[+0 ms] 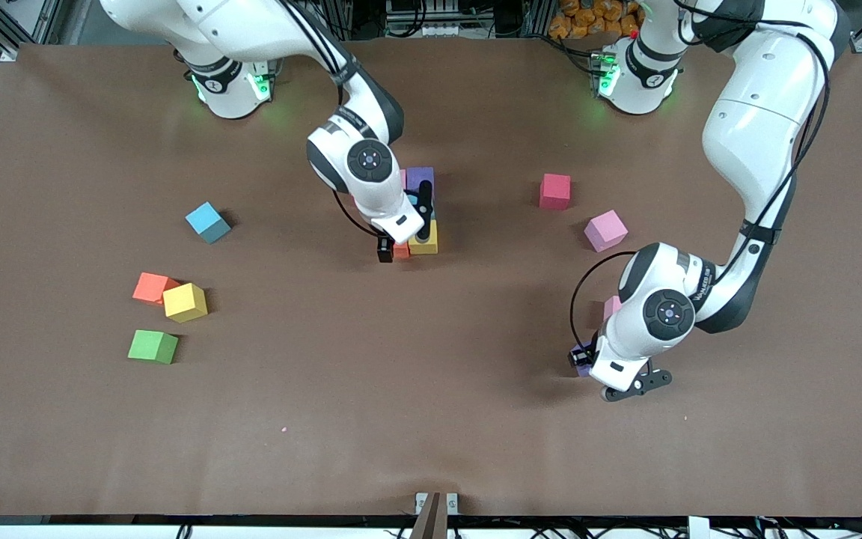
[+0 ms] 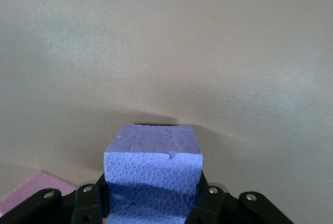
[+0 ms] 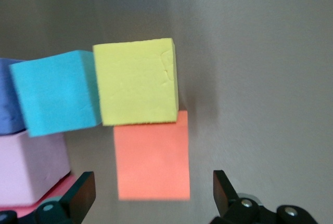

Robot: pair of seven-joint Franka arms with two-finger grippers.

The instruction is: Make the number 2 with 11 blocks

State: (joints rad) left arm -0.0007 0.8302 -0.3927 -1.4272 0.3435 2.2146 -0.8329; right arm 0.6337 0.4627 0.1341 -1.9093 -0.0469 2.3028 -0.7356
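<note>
A partial cluster of touching blocks lies mid-table. In the right wrist view it shows an orange block (image 3: 152,154), a yellow block (image 3: 138,81), a light blue block (image 3: 54,91), a purple one (image 3: 8,96) and a pink one (image 3: 31,164). My right gripper (image 1: 403,243) hangs open over the orange block (image 1: 401,251), with a finger on each side and not touching it (image 3: 152,193). My left gripper (image 1: 584,359) is closing on a purple block (image 2: 153,167) low over the table, beside a pink block (image 1: 611,305).
Loose blocks lie around: a red one (image 1: 555,191) and a pink one (image 1: 605,230) toward the left arm's end. A blue one (image 1: 208,222), an orange one (image 1: 153,287), a yellow one (image 1: 185,302) and a green cube (image 1: 153,346) lie toward the right arm's end.
</note>
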